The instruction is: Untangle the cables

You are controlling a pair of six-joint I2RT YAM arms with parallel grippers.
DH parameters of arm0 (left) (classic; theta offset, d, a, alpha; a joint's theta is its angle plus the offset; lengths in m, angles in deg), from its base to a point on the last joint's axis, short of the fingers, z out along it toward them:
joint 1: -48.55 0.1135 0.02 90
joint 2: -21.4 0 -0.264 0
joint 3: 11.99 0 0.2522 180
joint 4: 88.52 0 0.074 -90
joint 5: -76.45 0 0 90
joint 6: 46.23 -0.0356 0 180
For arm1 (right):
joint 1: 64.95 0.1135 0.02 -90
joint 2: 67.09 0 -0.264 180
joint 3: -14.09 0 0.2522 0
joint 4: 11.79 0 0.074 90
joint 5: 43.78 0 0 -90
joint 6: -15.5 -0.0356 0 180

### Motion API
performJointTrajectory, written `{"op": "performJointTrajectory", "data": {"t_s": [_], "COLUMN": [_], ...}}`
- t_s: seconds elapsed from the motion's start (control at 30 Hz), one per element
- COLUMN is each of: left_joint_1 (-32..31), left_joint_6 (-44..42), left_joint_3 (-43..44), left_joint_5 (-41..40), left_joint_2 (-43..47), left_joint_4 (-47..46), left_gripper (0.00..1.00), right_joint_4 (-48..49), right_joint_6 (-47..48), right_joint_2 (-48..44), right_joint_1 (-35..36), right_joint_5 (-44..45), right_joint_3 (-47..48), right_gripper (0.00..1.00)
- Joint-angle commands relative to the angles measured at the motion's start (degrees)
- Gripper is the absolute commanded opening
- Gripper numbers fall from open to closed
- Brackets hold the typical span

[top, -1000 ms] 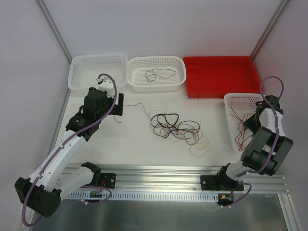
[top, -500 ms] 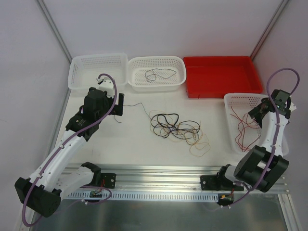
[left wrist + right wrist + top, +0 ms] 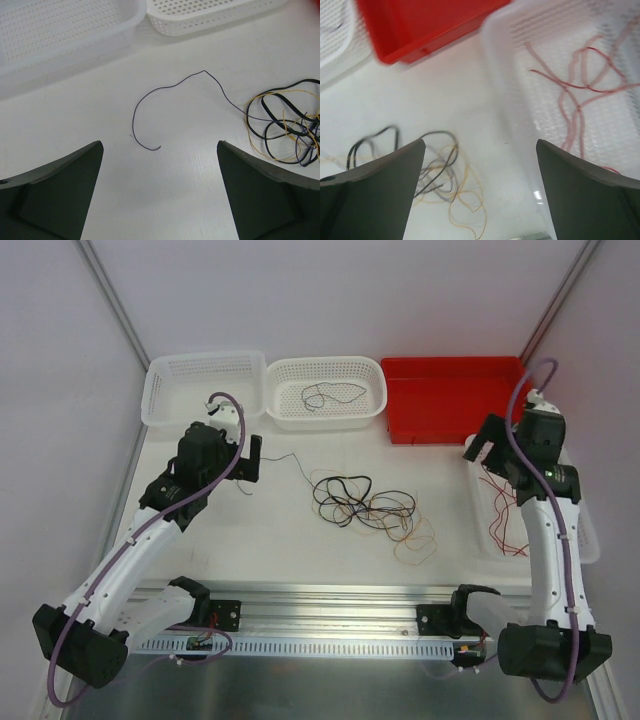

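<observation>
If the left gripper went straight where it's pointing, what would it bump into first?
Probably the loose purple-grey cable on the table, ahead of the open left gripper; depth is unclear.

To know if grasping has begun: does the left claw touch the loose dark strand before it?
Apart. The left wrist view shows the strand lying on the table, with bare surface between it and each finger of the open left claw.

Bright, even, diffuse light; faint, soft shadows on the white bench (image 3: 270, 530). Right wrist view motion-blurred; left wrist and top views sharp.
</observation>
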Motion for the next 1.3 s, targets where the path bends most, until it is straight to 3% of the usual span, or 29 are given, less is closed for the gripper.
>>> {"op": "performJointTrajectory", "data": {"t_s": [0.0,0.13,0.27,0.53,0.7,0.8,0.87,0.9,1.0,1.27], "left_joint_1": [0.33,0.33,0.24,-0.46,-1.25,-2.48,-3.8,-4.15,-6.7,-11.27], "left_joint_6": [1.73,2.78,4.18,11.38,15.96,18.6,20.09,20.62,22.38,25.72], "left_joint_3": [0.1,0.45,1.06,-1.65,-5.26,-7.28,-8.25,-8.43,-8.52,-6.67], "left_joint_5": [3.31,5.95,8.85,14.9,18.08,18.26,18.17,18.08,16.94,12.99], "left_joint_2": [-1.18,-2.5,-4.52,-5.58,-3.29,-3.03,-3.72,-4.08,-5.83,-10.5], "left_joint_4": [-0.95,-0.68,-0.07,2.74,3.53,3.54,3.53,3.45,3.36,3.01], "left_gripper": [0.99,0.99,0.99,0.99,0.99,0.99,0.99,0.99,0.99,0.99], "right_joint_4": [2.24,5.77,6.91,10.51,11.31,11.05,10.43,9.91,5.87,-1.17], "right_joint_6": [6.71,10.93,17.69,23.24,25.09,25.97,26.32,26.58,27.55,26.59], "right_joint_2": [-0.29,1.47,5.16,15.52,20.8,23.79,24.41,24.5,23.1,17.03], "right_joint_1": [9.06,17.94,26.99,32.11,34.21,36.15,37.99,38.87,42.82,50.38], "right_joint_5": [-10.09,-18.27,-20.3,-26.36,-25.5,-24.96,-24.7,-23.13,-18.39,-16.7], "right_joint_3": [-0.63,-5.03,-8.37,-13.03,-12.86,-11.72,-10.14,-9.35,-4.09,13.32], "right_gripper": [0.98,0.96,0.96,0.95,0.86,0.74,0.55,0.33,0.01,0.01]}}
